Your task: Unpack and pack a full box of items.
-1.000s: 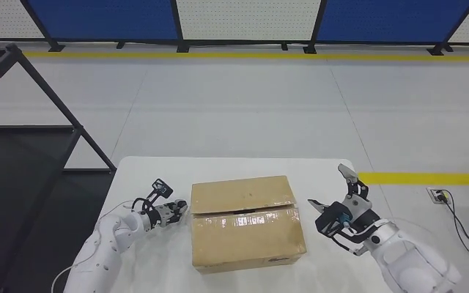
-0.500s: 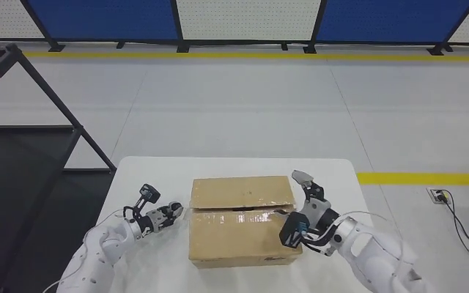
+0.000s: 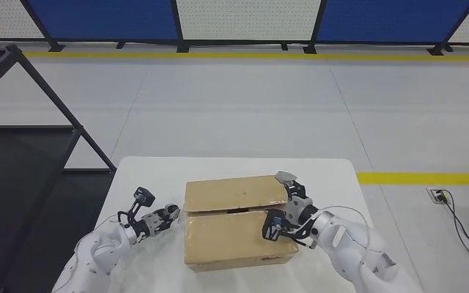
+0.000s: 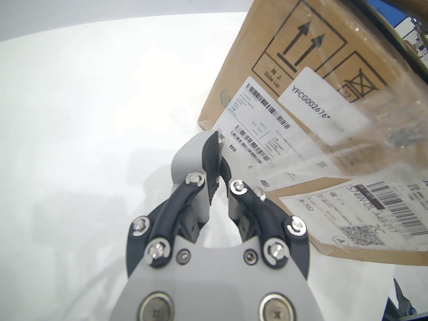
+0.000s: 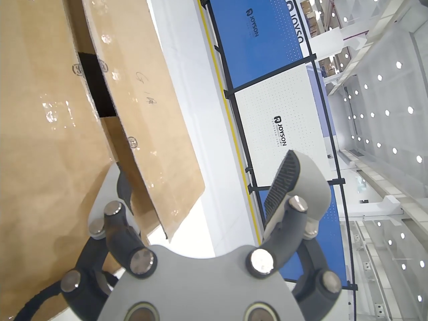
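Observation:
A brown cardboard box [image 3: 234,234] stands in the middle of the white table [image 3: 146,172], with shiny tape over its top. Its far flap [image 3: 234,192] is slightly raised, and a dark gap [image 5: 95,85] shows at the seam. My right gripper [image 3: 280,199] is open at the box's right end. The raised flap's corner [image 5: 167,175] lies between its jaws, with one finger [image 5: 291,182] in the air beyond it. My left gripper [image 4: 219,150] is shut on nothing, low on the table by the box's labelled left side [image 4: 301,101].
A black metal rack [image 3: 44,110] stands left of the table. Blue and white partition panels [image 3: 249,18] and a yellow floor line run along the back. Bare tabletop lies behind the box and at its left.
My right gripper has swung in from the table right of the box onto its top right end. The box has shifted slightly left. My left arm has drawn back a little.

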Robot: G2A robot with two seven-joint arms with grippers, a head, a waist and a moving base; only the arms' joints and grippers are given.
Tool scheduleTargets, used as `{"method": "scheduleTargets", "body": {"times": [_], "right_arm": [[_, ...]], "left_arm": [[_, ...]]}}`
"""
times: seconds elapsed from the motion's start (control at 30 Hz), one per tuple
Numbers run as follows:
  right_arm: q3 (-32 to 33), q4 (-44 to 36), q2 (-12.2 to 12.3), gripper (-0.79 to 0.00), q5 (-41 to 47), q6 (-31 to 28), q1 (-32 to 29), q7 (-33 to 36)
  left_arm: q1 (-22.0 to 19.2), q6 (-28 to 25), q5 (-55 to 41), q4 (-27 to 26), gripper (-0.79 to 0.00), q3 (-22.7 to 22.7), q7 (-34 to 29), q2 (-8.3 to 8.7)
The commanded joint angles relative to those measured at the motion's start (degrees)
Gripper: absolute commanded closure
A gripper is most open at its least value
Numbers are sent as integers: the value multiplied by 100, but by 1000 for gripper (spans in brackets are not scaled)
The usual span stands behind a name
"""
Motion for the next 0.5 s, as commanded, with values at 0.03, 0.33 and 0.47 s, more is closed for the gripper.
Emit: {"method": "scheduleTargets", "body": {"times": [0.03, 0.33, 0.47], "right_arm": [[-26, 66, -12, -785, -74, -39, 28, 44], [-59, 204, -55, -785, -182, -48, 83, 164], [-88, 259, -78, -785, -243, -59, 119, 250]], "left_arm": [[61, 27, -71, -100, 0, -19, -46, 23], [271, 73, -244, -361, 0, -156, -101, 114], [356, 80, -337, -422, 0, -242, -100, 158]]}}
